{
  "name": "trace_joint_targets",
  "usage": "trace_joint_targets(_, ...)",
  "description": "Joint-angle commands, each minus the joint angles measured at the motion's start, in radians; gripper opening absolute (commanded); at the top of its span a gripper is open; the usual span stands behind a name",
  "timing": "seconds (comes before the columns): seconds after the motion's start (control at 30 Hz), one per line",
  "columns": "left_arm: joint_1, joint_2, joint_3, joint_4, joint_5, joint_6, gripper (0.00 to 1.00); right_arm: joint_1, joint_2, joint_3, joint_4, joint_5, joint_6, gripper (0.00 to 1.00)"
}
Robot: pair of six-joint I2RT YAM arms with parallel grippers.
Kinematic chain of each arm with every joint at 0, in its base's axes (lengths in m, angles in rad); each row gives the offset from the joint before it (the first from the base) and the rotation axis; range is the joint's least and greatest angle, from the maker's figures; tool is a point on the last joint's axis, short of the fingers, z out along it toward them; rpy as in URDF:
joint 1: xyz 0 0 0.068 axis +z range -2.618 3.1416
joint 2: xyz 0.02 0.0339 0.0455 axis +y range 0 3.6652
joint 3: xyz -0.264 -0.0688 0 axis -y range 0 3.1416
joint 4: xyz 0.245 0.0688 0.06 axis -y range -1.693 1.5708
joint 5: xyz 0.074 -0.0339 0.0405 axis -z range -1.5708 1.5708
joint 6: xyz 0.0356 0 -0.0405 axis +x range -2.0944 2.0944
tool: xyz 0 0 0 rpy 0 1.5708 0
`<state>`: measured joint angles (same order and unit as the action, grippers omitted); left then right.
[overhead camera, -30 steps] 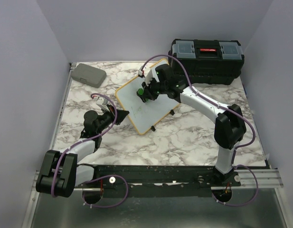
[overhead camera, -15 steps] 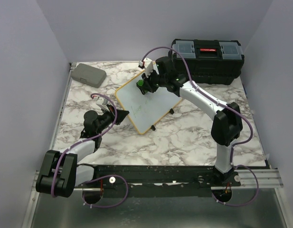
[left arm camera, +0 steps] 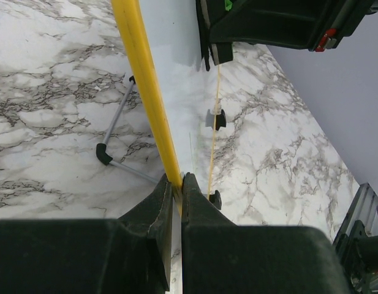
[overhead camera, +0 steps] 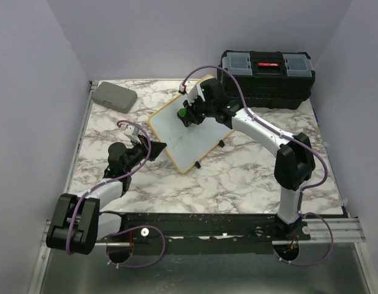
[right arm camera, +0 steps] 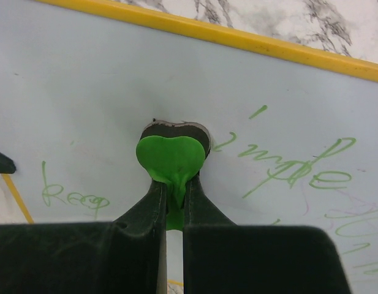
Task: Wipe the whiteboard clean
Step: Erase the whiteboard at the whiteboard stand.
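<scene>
Nearest the arm bases, the left fingers [left arm camera: 164, 195] are closed tight on the yellow wooden frame of the whiteboard [overhead camera: 189, 138], pinching its near left edge. The whiteboard stands tilted on a thin wire stand [left arm camera: 118, 131] and small black feet around the middle of the marble desk [overhead camera: 244, 177], between the two arms. Green handwriting [right arm camera: 293, 171] runs across its white face. Further back, over the board's far upper part, the right fingers [right arm camera: 158, 199] are clamped on a green heart-shaped eraser [right arm camera: 171, 156], whose dark pad presses against the board's surface just beside the writing. At the far left corner of the desk lies a flat grey case [overhead camera: 114, 96], well apart from the board; at the far right sits a black toolbox [overhead camera: 266, 70] just behind the right arm
</scene>
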<state>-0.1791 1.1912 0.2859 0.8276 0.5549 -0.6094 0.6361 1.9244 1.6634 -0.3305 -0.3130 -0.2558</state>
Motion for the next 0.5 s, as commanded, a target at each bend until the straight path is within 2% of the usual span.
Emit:
trace_joint_targets(0.0,-0.019,-0.014,0.001,0.037,0.075,0.069,0.00,-0.032,0.011,-0.007,0.021,0.208,0.042,0.01)
trace_joint_targets(0.23,-0.019,-0.015,0.000,0.038,0.076,0.069,0.00,-0.035,0.049,0.119,0.014,0.124,0.055,0.01)
trace_joint_targets(0.47,-0.019,-0.013,0.004,0.035,0.076,0.069,0.00,-0.017,0.077,0.165,-0.070,-0.086,0.012,0.01)
